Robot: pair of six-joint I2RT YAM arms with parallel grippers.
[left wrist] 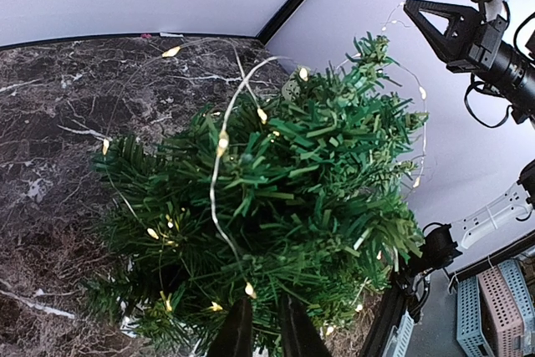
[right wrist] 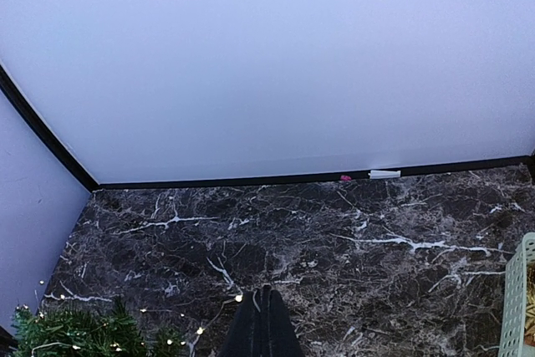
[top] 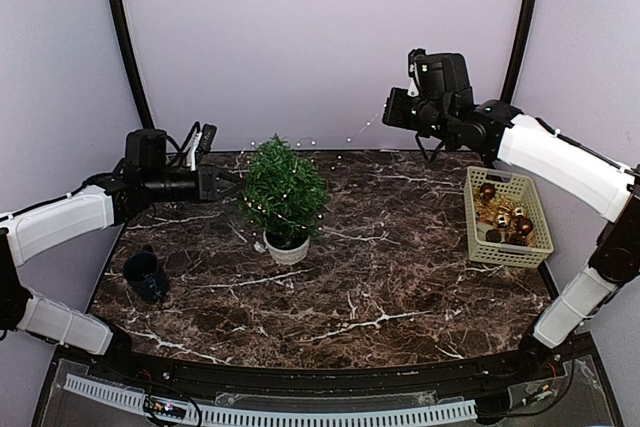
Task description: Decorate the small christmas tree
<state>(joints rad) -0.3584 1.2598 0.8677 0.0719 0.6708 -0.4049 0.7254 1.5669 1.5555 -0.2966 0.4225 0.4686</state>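
Small christmas tree against narrowly open left end effector

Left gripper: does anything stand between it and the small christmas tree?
Nothing visible does. The left gripper sits right at the small christmas tree, on its left side, jaws against the outer branches. Only the light string draped over the tree lies there, rising toward the right gripper.

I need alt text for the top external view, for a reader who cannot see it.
A small christmas tree in a white pot stands on a marble table, wound with a light string that runs to the shut right claw. The left claw is beside the tree; a basket of ornaments sits at right.
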